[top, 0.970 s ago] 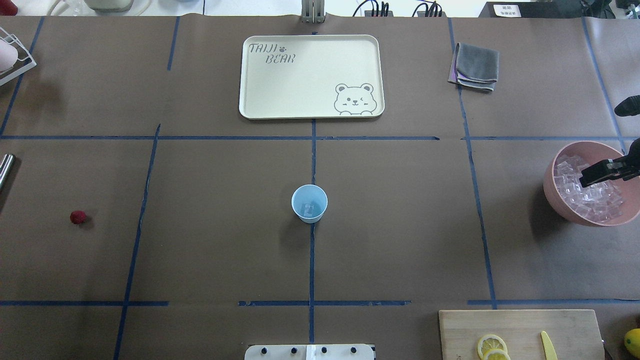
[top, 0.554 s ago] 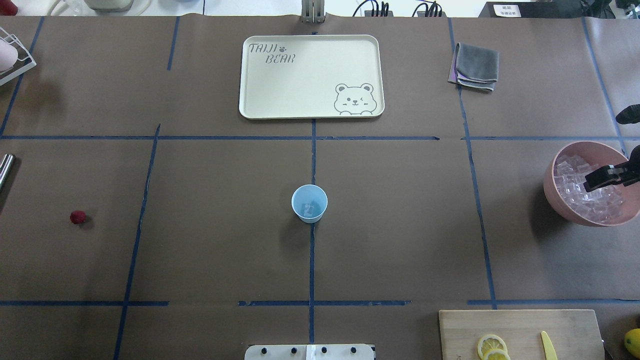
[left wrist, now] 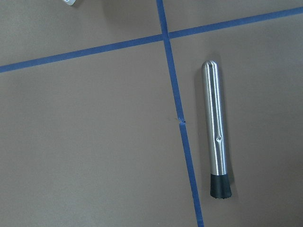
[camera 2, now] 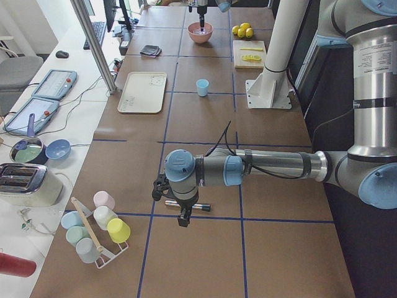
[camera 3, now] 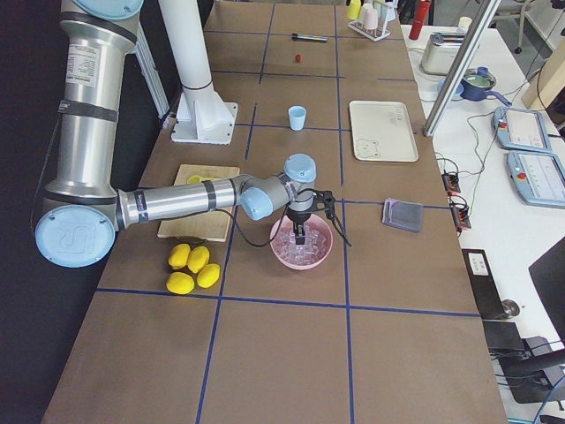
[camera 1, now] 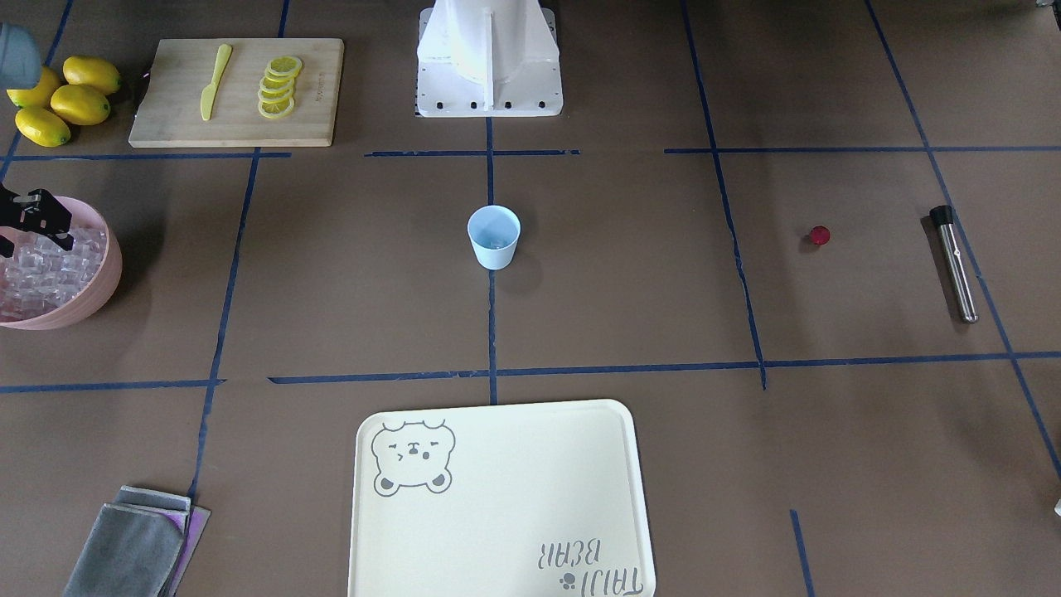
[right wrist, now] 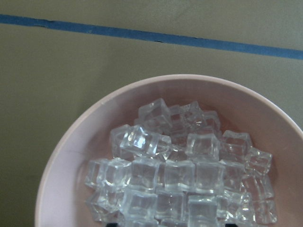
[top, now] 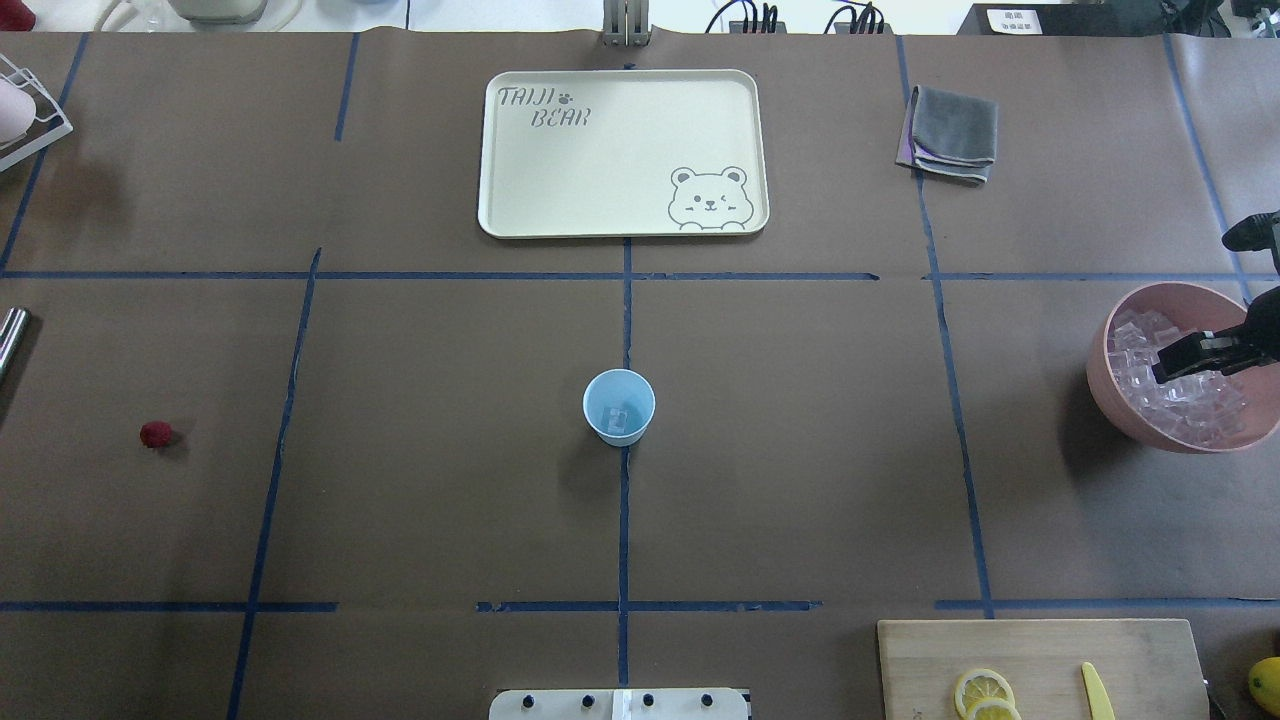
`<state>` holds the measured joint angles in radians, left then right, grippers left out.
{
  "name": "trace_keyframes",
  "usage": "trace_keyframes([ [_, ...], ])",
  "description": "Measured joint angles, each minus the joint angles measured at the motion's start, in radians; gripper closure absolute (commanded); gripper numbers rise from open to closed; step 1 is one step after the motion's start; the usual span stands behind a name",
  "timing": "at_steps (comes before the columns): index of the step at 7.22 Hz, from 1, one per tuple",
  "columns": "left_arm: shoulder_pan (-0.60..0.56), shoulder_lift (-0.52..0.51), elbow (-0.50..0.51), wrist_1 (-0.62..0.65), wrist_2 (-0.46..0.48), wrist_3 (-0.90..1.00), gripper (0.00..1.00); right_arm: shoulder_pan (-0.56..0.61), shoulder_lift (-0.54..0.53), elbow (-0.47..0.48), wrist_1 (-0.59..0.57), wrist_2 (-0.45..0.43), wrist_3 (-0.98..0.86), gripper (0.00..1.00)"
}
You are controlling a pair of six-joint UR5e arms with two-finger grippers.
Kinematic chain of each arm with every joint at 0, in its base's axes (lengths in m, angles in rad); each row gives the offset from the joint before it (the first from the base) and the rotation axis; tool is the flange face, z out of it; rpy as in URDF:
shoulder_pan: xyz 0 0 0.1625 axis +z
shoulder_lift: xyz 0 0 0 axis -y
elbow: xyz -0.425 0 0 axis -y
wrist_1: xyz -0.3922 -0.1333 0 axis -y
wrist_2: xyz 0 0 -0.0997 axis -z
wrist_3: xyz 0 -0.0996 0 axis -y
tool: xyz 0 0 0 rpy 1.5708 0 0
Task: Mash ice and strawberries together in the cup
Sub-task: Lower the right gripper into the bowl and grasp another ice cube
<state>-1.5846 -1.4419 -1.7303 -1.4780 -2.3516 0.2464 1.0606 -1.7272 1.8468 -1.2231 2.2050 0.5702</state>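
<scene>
Well, I count one cup (top: 619, 405) on the worktop (top: 450, 500), holding one ice cube (top: 620, 416). One strawberry (top: 155, 434) lies well left of it, with one muddler (camera 1: 953, 264) farther left. Far right of the cup, my right gripper (top: 1172, 362) hangs over a pink bowl (top: 1100, 390) heaped with ice cubes (right wrist: 180, 175), jaws parted and empty. The left gripper (camera 2: 183, 218) is empty; whether its jaws are open or closed I cannot tell.

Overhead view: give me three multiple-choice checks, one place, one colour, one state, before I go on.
1. Where is the strawberry? A in the cup B on the table, left of the cup C in the bowl
2. The bowl's colour? A pink B blue C yellow
3. The muddler is: A upright in the cup B lying flat on the table C standing in the bowl

1 B: it sits alone on the table.
2 A: its pink wall rings the ice.
3 B: it lies flat, nothing touching it.
</scene>
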Motion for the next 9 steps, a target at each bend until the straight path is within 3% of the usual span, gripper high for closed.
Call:
trace_keyframes([
  [6,0.000,0.000,0.000,0.001,0.000,0.001,0.00,-0.029,-0.026,0.002,-0.007,-0.013,0.001,0.36],
  [7,0.000,0.000,0.000,0.001,0.000,0.001,0.00,-0.030,-0.033,0.003,-0.007,-0.016,0.000,0.54],
  [8,0.000,0.000,0.000,0.001,0.000,0.001,0.00,-0.030,-0.035,0.003,-0.007,-0.017,-0.001,0.83],
  [9,0.000,0.000,0.000,0.001,0.000,0.001,0.00,-0.031,-0.035,0.003,-0.007,-0.017,-0.001,0.97],
])
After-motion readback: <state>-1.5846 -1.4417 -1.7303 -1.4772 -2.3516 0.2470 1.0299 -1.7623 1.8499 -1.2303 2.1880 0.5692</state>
